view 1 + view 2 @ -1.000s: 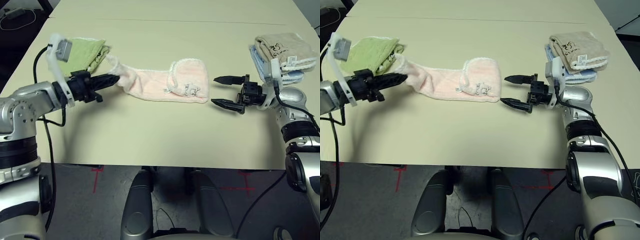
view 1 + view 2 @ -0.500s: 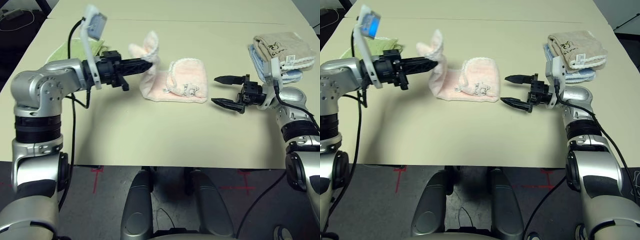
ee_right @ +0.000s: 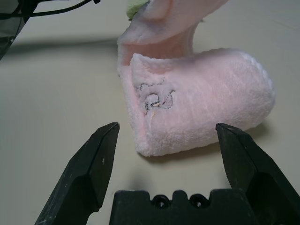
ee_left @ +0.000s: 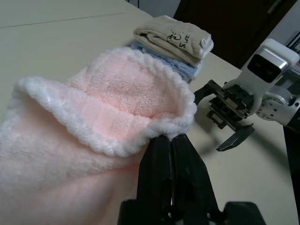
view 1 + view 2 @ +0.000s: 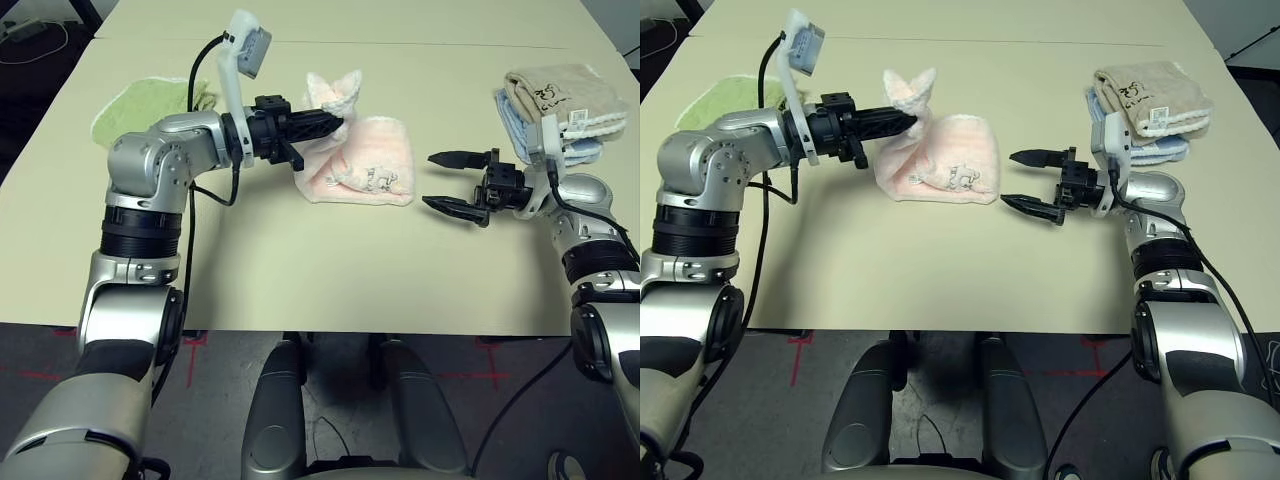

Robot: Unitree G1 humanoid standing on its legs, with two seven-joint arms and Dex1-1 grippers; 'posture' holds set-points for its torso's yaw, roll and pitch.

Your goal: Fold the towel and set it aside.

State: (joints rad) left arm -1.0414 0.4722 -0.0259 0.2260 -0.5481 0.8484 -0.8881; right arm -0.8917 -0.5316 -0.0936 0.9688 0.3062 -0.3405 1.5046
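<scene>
Mid-desk, the pale pink terry towel with white scalloped edging (image 5: pixel 365 165) lies half-doubled, its free end pinched aloft by the clamped left tool (image 5: pixel 335 124) while the right tool (image 5: pixel 447 183) waits agape just beside: fold unfinished, setting aside undone.

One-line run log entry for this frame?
phase: fold in progress | left gripper: shut on towel edge, lifted above its folded half | right gripper: jaws open, beside towel, apart | stacked towels: untouched
</scene>
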